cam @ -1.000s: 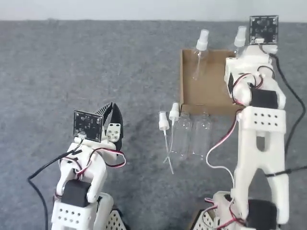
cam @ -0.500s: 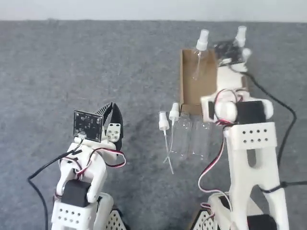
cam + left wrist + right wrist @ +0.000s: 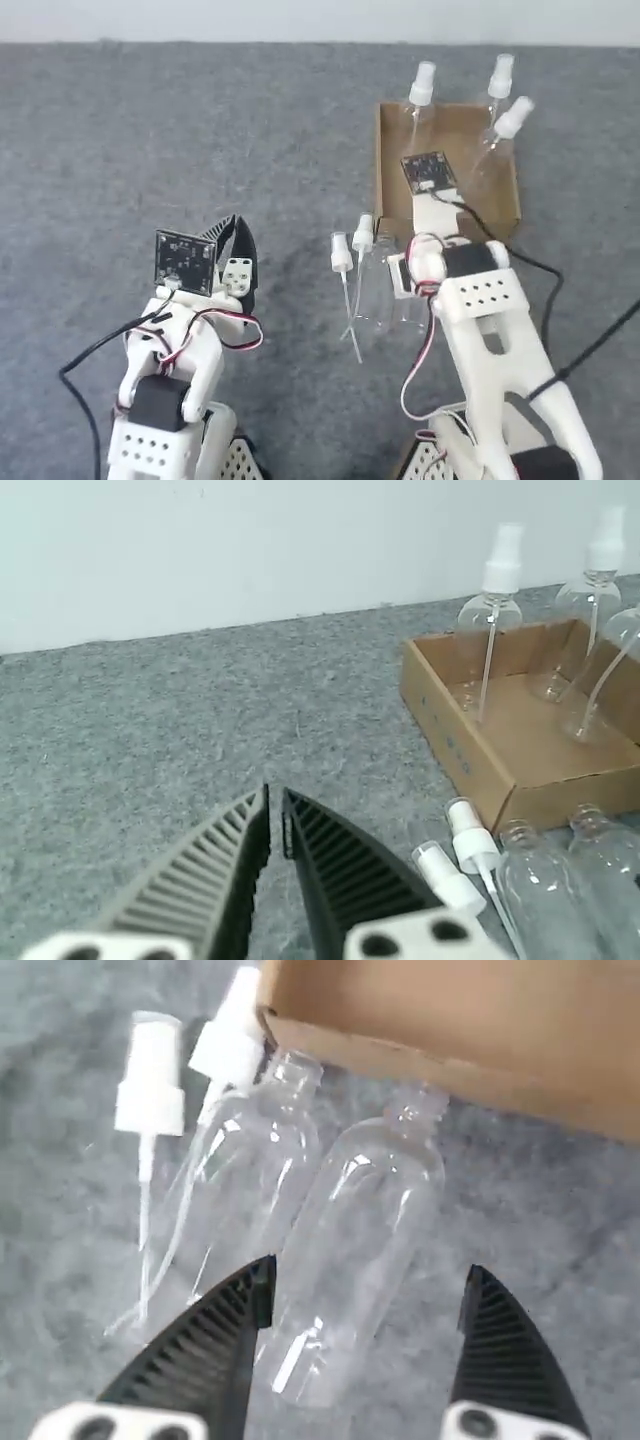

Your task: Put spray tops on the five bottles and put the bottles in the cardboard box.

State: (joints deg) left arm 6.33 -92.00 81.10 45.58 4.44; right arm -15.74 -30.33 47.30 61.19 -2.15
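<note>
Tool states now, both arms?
Left tool: shut, empty.
Right tool: open, holding nothing, above an uncapped bottle.

I work under soft, even light from overhead; the grey felt-like tabletop [image 3: 150,130] is bright from edge to edge, with no hot spots. Shadows are faint and soft-edged. The left wall of the brown cardboard box [image 3: 381,170] reads a shade darker than its floor. On my right wrist view the clear plastic bottles [image 3: 360,1220] lying near the box carry narrow white glints along their sides. On my left wrist view the pale wall [image 3: 250,550] beyond the tabletop's far edge is lit flat and even.
</note>
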